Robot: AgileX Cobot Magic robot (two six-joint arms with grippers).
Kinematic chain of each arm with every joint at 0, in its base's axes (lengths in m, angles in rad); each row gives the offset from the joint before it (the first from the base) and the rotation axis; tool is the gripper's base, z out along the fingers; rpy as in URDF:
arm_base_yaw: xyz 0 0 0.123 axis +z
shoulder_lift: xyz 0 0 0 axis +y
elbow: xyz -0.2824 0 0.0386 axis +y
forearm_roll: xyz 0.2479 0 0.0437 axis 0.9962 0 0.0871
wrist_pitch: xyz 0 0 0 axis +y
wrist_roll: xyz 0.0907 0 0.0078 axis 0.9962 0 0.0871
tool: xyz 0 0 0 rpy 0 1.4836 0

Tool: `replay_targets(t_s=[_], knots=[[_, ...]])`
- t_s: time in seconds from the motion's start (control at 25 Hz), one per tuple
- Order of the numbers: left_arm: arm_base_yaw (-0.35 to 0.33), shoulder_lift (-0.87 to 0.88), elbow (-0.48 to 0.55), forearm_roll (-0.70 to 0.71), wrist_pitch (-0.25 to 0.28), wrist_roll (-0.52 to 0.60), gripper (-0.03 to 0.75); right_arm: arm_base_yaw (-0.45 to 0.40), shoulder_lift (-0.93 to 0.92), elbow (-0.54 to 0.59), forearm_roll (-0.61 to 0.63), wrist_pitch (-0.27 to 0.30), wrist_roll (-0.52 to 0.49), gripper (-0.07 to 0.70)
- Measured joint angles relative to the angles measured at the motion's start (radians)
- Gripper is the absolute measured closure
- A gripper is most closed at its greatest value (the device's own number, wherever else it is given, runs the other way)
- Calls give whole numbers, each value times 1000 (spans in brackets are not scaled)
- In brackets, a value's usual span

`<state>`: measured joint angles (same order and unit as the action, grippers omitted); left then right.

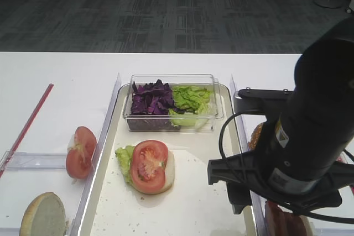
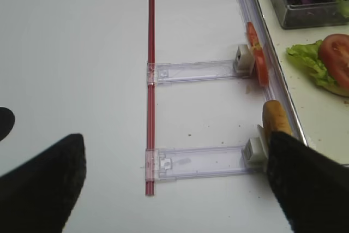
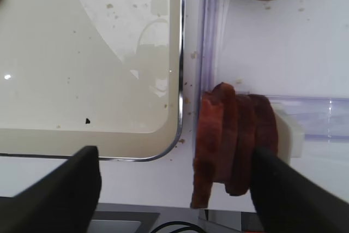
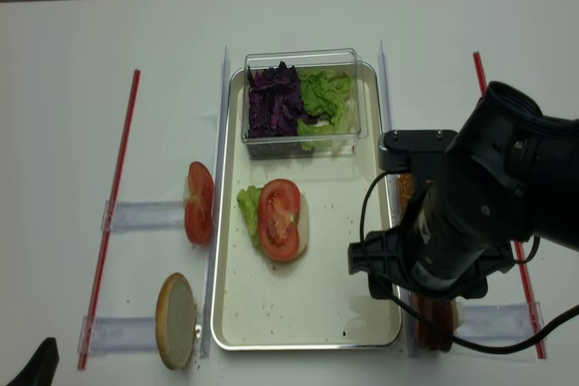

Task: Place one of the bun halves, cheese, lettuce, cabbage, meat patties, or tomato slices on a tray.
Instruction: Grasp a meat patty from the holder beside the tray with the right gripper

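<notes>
Right gripper (image 3: pixel 174 181) astride meat patties (image 3: pixel 234 140), unclamped

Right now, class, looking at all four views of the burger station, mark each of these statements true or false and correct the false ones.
1. A tomato slice lies on the stack in the tray. True.
2. The clear box holds only lettuce. False: purple cabbage sits beside the lettuce.
3. The meat patties lie flat on the tray. False: they stand on edge outside it.
4. The right gripper has its jaws apart near the patties. True.
</notes>
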<state>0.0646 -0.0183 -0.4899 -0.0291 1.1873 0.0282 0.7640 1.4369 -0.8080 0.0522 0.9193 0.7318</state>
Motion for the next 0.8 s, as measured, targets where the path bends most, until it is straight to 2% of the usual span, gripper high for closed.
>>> replay_targets(t_s=[0.56, 0.8], knots=[[0, 0, 0, 0, 0, 0, 97, 0, 77, 0, 44, 6, -30, 61], [0, 0, 0, 0, 0, 0, 97, 0, 81, 0, 44, 5, -36, 141]])
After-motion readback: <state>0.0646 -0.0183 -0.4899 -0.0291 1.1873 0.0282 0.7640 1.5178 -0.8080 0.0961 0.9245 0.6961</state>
